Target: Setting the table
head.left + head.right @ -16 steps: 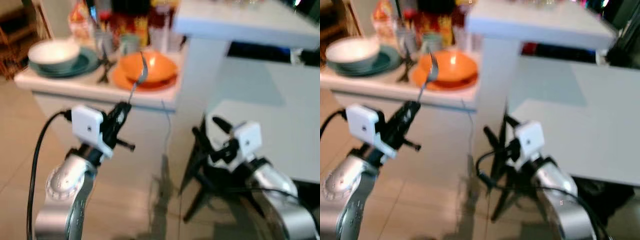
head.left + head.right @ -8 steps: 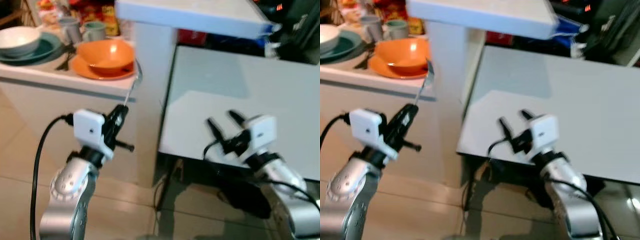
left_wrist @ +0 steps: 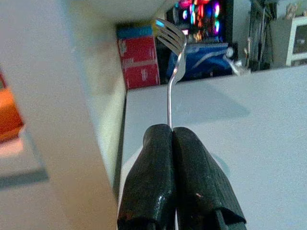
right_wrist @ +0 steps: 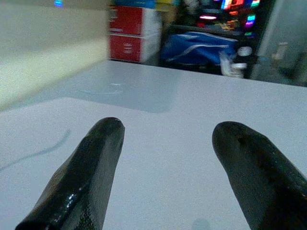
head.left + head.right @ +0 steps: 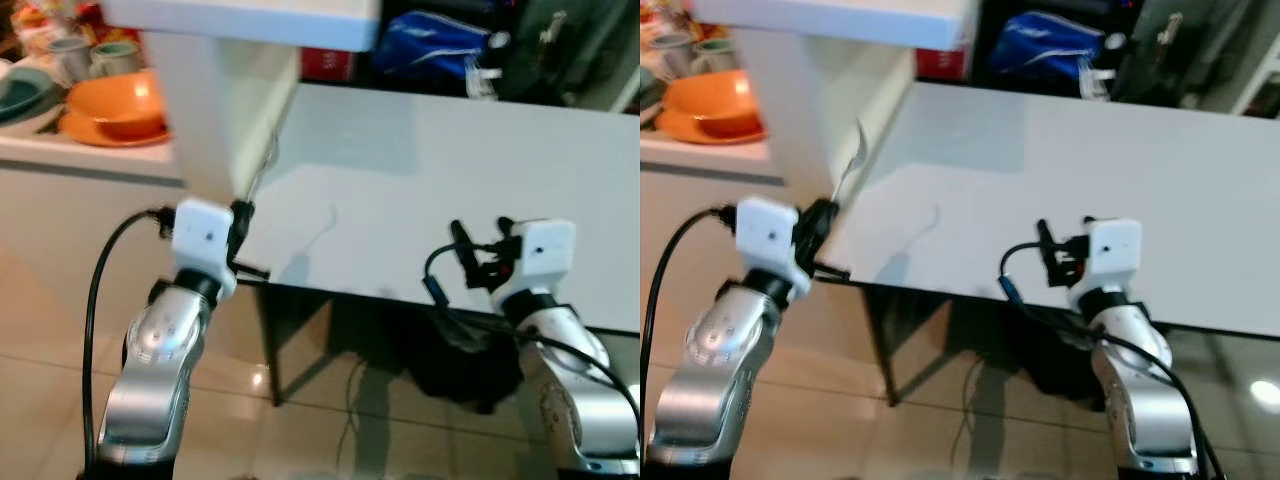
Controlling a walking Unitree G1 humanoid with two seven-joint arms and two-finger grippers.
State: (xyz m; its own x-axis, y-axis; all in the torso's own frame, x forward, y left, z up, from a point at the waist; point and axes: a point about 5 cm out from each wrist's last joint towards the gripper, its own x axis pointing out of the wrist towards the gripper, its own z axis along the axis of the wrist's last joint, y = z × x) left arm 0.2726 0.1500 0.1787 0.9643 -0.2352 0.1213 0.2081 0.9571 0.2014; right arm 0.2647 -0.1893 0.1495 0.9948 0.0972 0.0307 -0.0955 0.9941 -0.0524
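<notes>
Left gripper: I see my left gripper clamped tight on the thin handle of a silver metal fork, fingers pressed together with no gap.
Fork: it stands up and forward out of the fingertips, tines uppermost, over the near left corner of the large white counter.
Right gripper: my right gripper hangs empty, its two black fingers spread well apart, just above the near edge of the same counter.
Beyond the left gripper, to its left: a white pillar, then a lower white side counter carrying an orange bowl on an orange plate and two grey-green mugs.
Beyond both grippers, past the counter's far edge: a blue bag and a red box.
</notes>
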